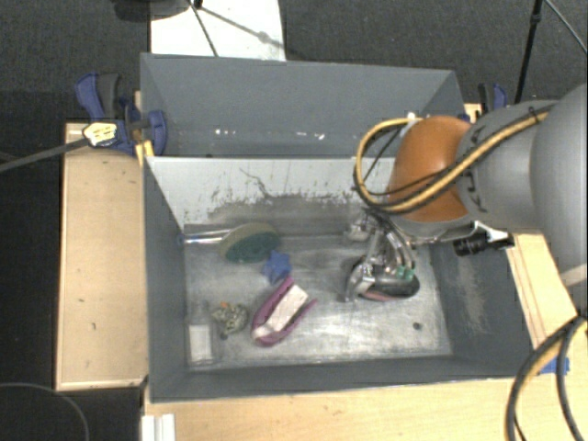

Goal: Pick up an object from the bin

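My gripper (375,272) is low over the right half of the bin floor, under the orange wrist cover. Right beside it, touching or nearly touching, lies a dark flat thing with a reddish-pink edge (395,289), partly hidden by the gripper. To the left a pink and white packet (280,311) lies at a slant, and a small blue piece (276,265) rests just above it.
A dark green oval brush with a clear handle (248,243) lies near the back left. A small mottled lump (230,316) and a white block (199,341) sit in the front left corner. The arm comes in over the bin's right wall.
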Robot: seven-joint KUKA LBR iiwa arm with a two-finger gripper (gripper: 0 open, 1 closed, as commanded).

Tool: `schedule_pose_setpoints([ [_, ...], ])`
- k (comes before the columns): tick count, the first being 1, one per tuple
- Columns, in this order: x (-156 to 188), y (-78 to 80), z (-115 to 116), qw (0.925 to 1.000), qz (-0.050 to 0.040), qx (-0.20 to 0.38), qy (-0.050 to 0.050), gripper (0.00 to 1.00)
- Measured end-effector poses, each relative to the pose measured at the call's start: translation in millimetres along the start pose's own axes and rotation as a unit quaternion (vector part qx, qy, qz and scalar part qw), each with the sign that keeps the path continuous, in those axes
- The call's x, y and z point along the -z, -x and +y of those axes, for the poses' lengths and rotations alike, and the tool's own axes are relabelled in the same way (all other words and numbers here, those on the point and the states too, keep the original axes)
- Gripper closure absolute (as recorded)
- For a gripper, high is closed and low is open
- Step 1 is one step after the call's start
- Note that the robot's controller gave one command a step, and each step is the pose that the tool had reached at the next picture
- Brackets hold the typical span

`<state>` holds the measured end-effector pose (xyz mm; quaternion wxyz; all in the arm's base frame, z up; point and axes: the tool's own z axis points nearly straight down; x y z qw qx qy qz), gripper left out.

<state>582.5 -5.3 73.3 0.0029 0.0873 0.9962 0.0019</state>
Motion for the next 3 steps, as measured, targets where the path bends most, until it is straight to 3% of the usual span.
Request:
schedule_pose_setpoints([
  [1, 0, -36.7, -89, 0.9975, -0.0026, 0.07, -0.003, 0.0],
  [2, 1, -35.6, -87, 0.9973, -0.0039, 0.073, -0.002, 1.0],
  [3, 143, -20.9, -104, 0.9971, -0.0027, 0.076, -0.002, 1.0],
])
